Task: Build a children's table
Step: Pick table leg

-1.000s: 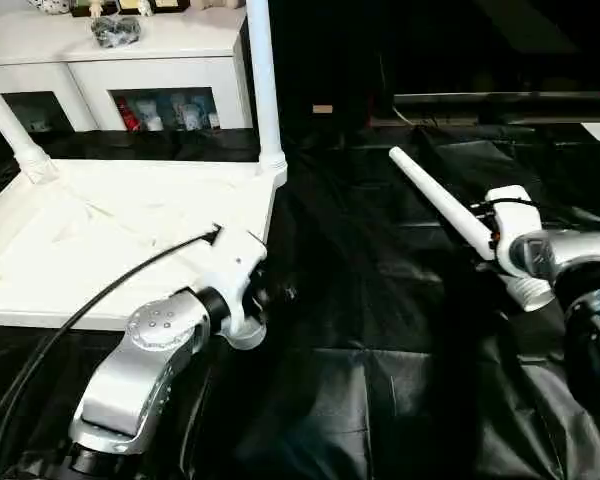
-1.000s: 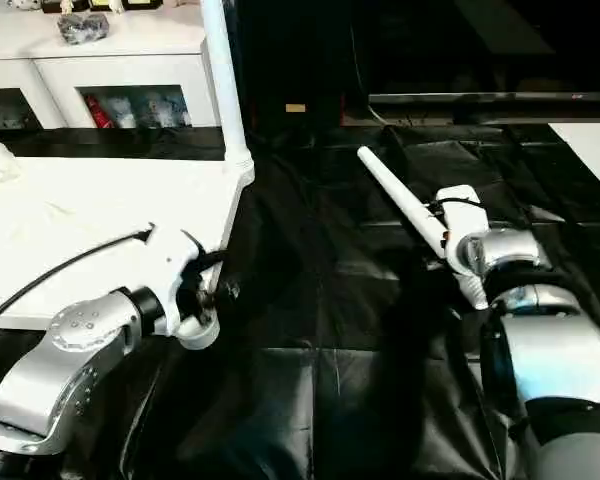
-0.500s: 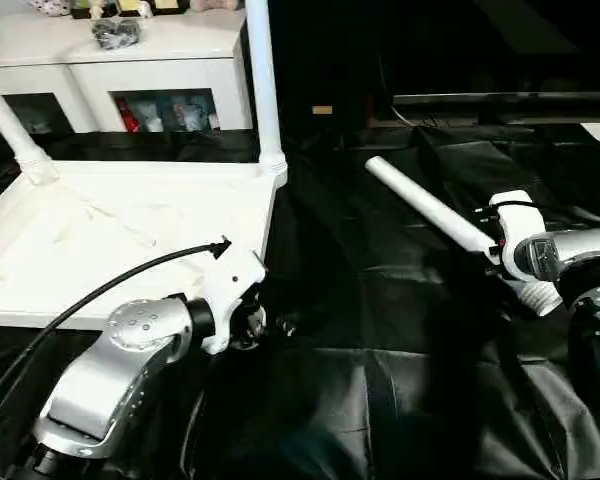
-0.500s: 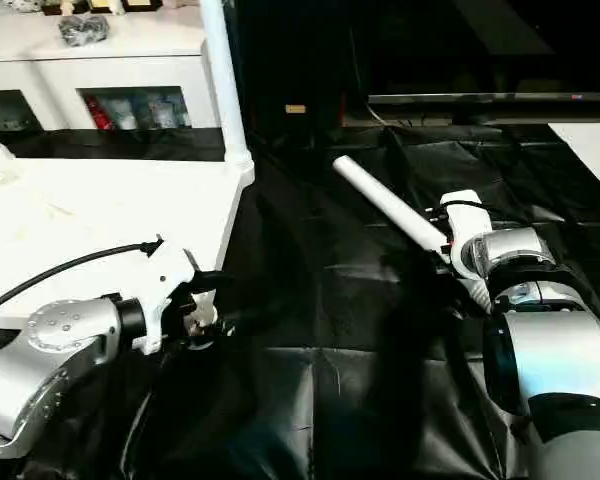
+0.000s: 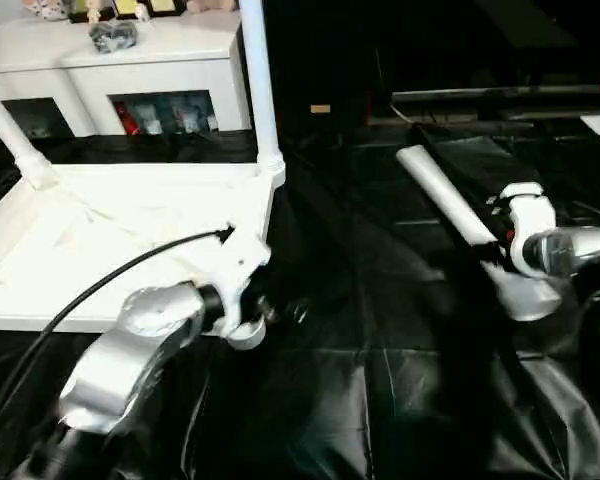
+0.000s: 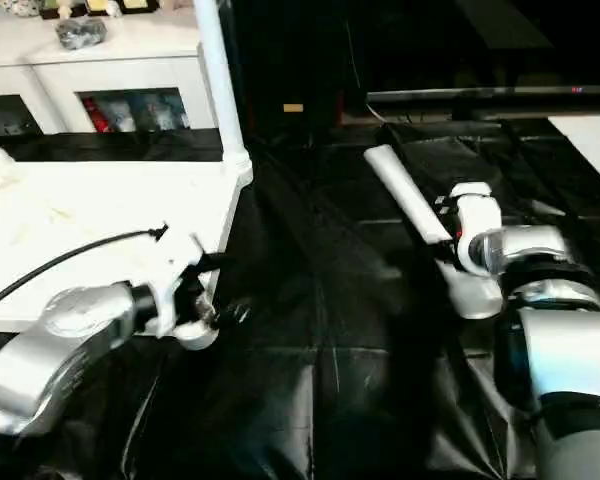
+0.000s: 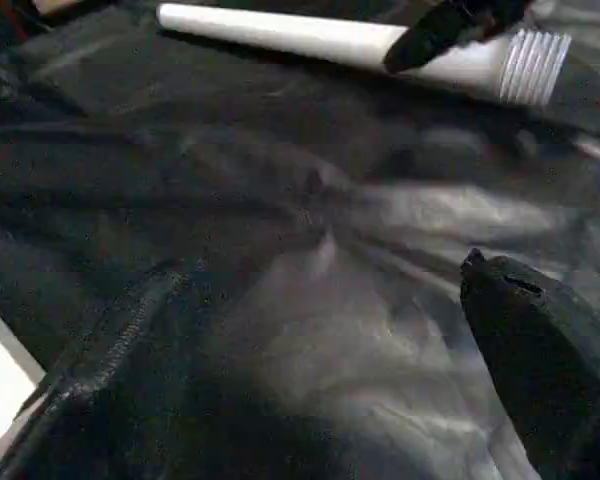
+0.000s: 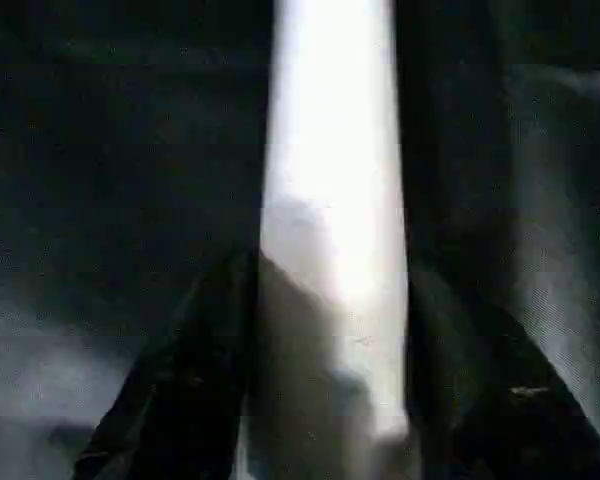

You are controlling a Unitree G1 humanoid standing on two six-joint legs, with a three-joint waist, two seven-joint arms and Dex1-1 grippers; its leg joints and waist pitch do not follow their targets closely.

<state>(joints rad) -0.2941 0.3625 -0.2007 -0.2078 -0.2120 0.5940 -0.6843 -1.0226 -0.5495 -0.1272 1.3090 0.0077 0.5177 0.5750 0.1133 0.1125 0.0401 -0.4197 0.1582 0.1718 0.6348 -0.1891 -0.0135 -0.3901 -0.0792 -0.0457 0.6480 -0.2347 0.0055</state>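
The right hand [image 8: 325, 400] clasps a smooth white tubular leg [image 5: 450, 205] with ribbed end over crinkled black sheeting [image 5: 380, 340]; left hand [image 5: 270, 312] gapes empty.

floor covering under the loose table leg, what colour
Black, a shiny wrinkled sheet; the left eye view shows it best, beneath the white leg.

A white table leg [image 8: 332, 200] runs lengthwise between the right pincer's [image 8: 330, 400] two black fingers [image 8: 180, 390], one on each side, over black sheeting [image 8: 100, 150].
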